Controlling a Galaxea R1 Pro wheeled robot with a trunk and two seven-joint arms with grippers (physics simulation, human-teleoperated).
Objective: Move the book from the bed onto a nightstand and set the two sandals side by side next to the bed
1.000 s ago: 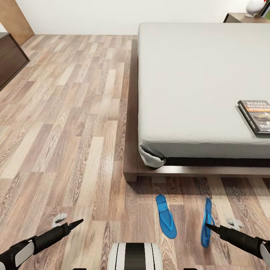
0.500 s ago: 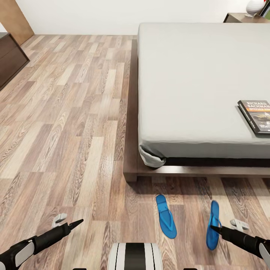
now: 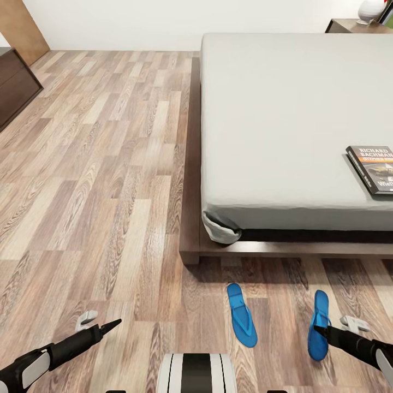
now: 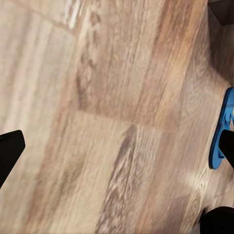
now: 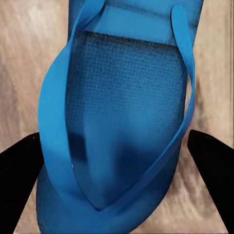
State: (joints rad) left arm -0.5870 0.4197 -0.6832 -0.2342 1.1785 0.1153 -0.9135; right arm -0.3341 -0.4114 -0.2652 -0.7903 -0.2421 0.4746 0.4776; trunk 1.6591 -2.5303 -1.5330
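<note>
Both arms are sitting low at the bottom of the head view, stretched forward over the wood floor (image 3: pixel 98 180). The left gripper (image 3: pixel 112 325) points toward the bed (image 3: pixel 284 120) with bare planks under it; in its wrist view the two dark fingers (image 4: pixel 9 151) are spread wide apart with nothing between them, so it's released. The right gripper (image 3: pixel 322 329) has its tip right at the right sandal (image 3: pixel 319 325), and in its wrist view the blue sandal (image 5: pixel 122 122) sits straps-up between the two black fingertips (image 5: pixel 19 156), which stand either side of it and grip it. The left sandal (image 3: pixel 241 314) lies flat just in front of the bed's foot, well apart from the other one, both roughly pointing at the bed. The book (image 3: pixel 374 168) is on the mattress near the right edge of the head view, cover up, reading "RICHARD BACHMAN" in white over an orange band; the writing lower down is cut off. Plenty of open floor to the left of the bed frame, with a dark dresser (image 3: pixel 13 82) at the far left and a nightstand (image 3: pixel 349 25) at the far corner with a white vase (image 3: pixel 371 10) on it
</note>
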